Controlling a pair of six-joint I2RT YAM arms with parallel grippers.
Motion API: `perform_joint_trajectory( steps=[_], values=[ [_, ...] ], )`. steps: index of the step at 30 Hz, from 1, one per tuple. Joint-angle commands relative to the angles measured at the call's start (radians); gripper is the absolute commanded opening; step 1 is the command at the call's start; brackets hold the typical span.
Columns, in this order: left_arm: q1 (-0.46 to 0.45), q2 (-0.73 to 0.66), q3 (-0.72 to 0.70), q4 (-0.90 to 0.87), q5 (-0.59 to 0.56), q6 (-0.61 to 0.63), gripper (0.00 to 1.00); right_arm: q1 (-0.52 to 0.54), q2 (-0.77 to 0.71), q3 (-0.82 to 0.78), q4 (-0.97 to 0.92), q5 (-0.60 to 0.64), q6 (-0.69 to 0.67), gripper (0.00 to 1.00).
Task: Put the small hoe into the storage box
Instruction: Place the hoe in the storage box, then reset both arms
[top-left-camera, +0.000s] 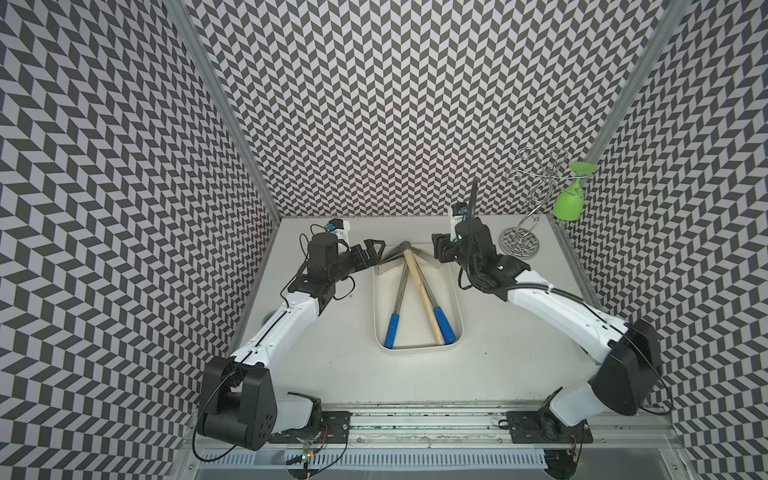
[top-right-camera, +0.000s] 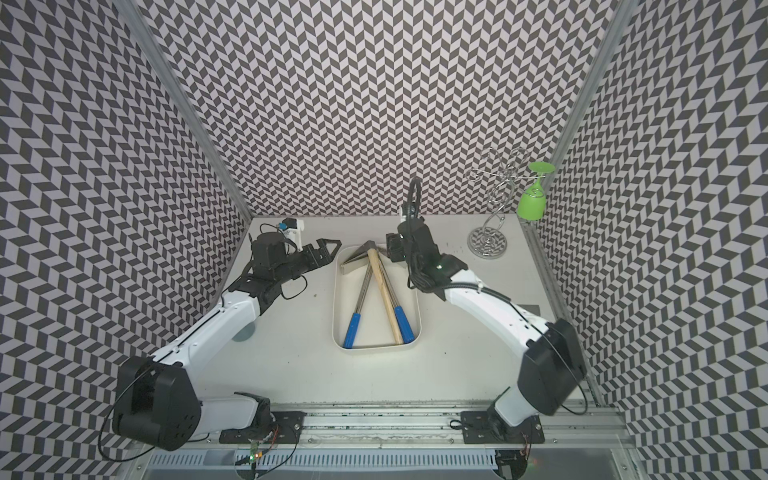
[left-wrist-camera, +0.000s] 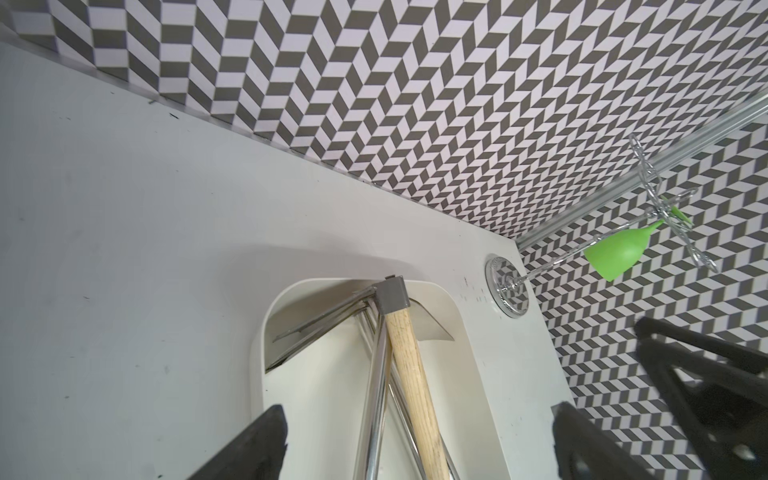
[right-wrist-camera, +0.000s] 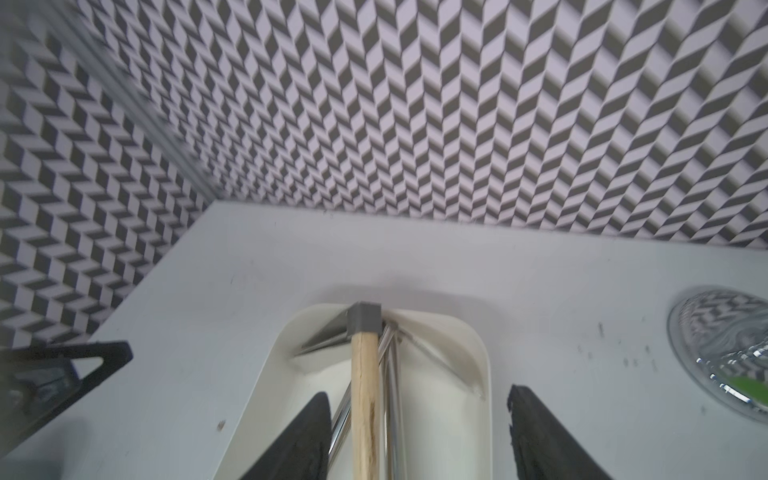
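While my right gripper (right-wrist-camera: 415, 392) stands spread, pinching nothing, the small hoe (right-wrist-camera: 365, 374) with pale wooden handle and grey head lies in the shallow cream-white plastic storage box (right-wrist-camera: 486, 374), lengthwise between my jaws, head ahead; my left gripper (top-left-camera: 374, 253) is spread too.

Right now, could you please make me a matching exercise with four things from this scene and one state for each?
1 small hoe
2 green glass
3 wire rack
4 left gripper

A hangs upside down
B open, holding nothing
C lies in the storage box
D stands on the table

Pairs: 1-C, 2-A, 3-D, 4-B
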Motion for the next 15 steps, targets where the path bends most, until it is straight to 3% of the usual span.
perform_joint_trajectory(
  steps=[1,6,15],
  values=[
    [-0.001,-0.036,0.024,-0.014,-0.132,0.076,1.0,-0.019,-0.078,-0.207,0.389,0.139,-0.109,0.71],
    [0.0,-0.066,-0.063,0.049,-0.35,0.176,1.0,-0.096,-0.11,-0.323,0.459,0.223,-0.102,0.77],
    [0.041,-0.128,-0.407,0.333,-0.786,0.314,1.0,-0.317,-0.161,-0.572,0.71,0.293,-0.091,0.81]
  ],
)
